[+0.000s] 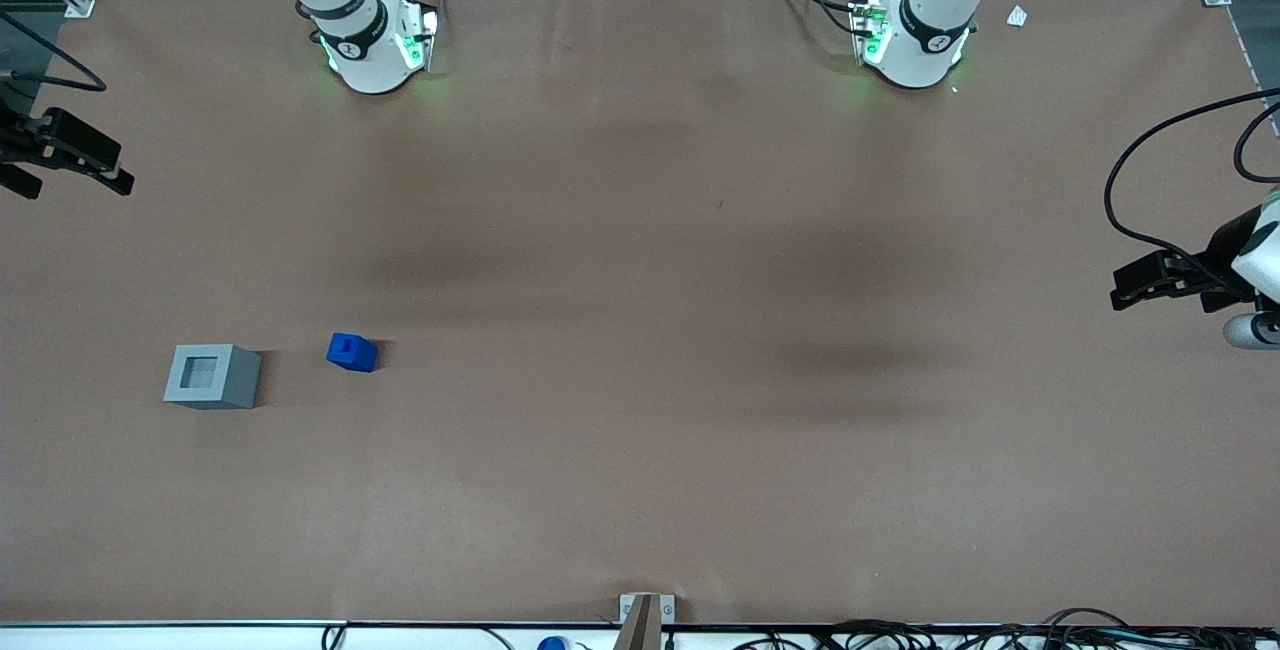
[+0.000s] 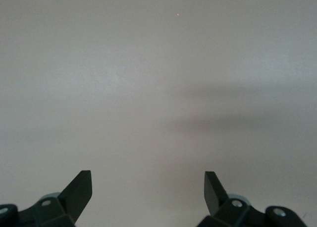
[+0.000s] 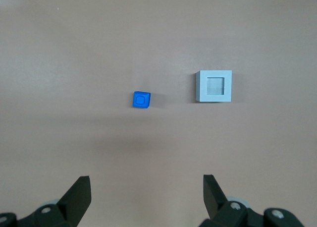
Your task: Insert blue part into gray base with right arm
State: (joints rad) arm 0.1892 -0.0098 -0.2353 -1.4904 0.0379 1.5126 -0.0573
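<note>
The blue part (image 1: pixel 351 352) lies on the brown table, apart from the gray base (image 1: pixel 212 376), which stands beside it toward the working arm's end. The base's square socket faces up and holds nothing. My right gripper (image 1: pixel 80 170) hangs high over the table's edge at the working arm's end, farther from the front camera than both blocks. In the right wrist view the gripper (image 3: pixel 146 180) is open with nothing between its fingers. That view looks down on the blue part (image 3: pixel 141 99) and the gray base (image 3: pixel 214 86), a small gap between them.
Two white arm bases (image 1: pixel 375 40) (image 1: pixel 915 40) stand along the table edge farthest from the front camera. A small white scrap (image 1: pixel 1017 16) lies near the parked arm's base. A metal bracket (image 1: pixel 645 615) and cables sit at the nearest table edge.
</note>
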